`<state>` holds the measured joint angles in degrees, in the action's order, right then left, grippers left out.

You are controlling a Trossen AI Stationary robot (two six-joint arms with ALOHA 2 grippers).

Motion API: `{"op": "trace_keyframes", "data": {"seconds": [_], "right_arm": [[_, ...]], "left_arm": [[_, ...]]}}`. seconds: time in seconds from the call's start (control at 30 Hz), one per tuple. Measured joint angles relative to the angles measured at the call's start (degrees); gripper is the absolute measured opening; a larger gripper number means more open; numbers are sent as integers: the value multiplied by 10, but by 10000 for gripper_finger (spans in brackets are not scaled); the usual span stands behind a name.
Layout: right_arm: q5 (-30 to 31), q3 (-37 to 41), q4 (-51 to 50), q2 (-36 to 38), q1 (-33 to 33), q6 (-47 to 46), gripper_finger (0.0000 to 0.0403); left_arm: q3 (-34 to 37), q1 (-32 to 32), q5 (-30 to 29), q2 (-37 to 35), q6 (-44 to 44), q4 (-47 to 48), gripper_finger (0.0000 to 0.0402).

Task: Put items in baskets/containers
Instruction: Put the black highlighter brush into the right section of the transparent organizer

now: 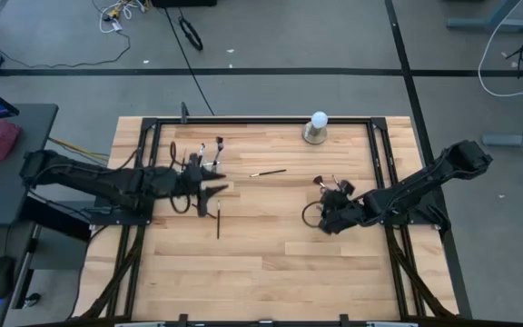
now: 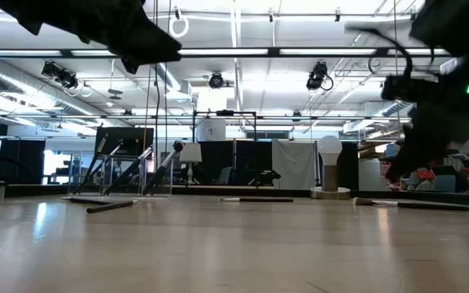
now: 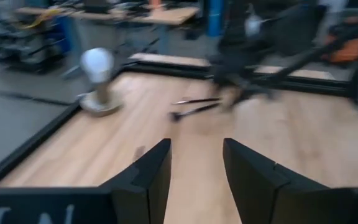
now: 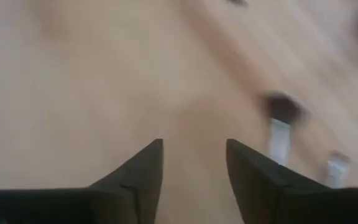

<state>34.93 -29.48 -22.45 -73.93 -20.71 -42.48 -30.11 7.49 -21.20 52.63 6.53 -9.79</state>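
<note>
The clear holder [image 1: 200, 160] stands near the table's far left, with several brushes upright in it; the low view shows it too [image 2: 120, 175]. Loose brushes lie flat on the wood: one dark brush [image 1: 218, 221], one near the middle [image 1: 269, 172], and a few with silver ferrules [image 1: 329, 185]. My left gripper [image 1: 220, 189] is open and empty, hovering just near of the holder, above the table. My right gripper [image 1: 321, 219] is open and empty, just near of the ferruled brushes, one of which shows in its wrist view [image 4: 279, 132].
A white ball on a grey round base [image 1: 317, 127] stands at the far edge, also in the left wrist view [image 3: 98, 81]. A black frame [image 1: 243, 120] runs around the table. Bare wood lies across the near half [image 1: 261, 272].
</note>
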Motion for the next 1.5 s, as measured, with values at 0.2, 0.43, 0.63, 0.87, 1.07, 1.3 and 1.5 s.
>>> {"op": "trace_keyframes", "data": {"seconds": [0.2,0.43,0.63,0.87,1.07,1.3,1.5], "right_arm": [[51,94,100,0,60,-35,208],[38,167,210,0,110,-14,193],[1,199,269,2,116,-12,134],[-26,204,297,2,116,23,20],[-56,207,367,-1,97,55,18],[-62,207,655,-2,41,128,9],[-109,188,899,-1,-12,271,10]], "left_arm": [[5,86,-30,56,-10,-74,140],[5,132,-65,151,-19,-151,138],[5,140,-66,194,-16,-170,138],[5,141,-66,201,-9,-168,138],[5,147,-76,201,-12,-154,138],[5,153,-72,209,-14,-159,138],[5,153,-38,289,-67,-301,138]]}}
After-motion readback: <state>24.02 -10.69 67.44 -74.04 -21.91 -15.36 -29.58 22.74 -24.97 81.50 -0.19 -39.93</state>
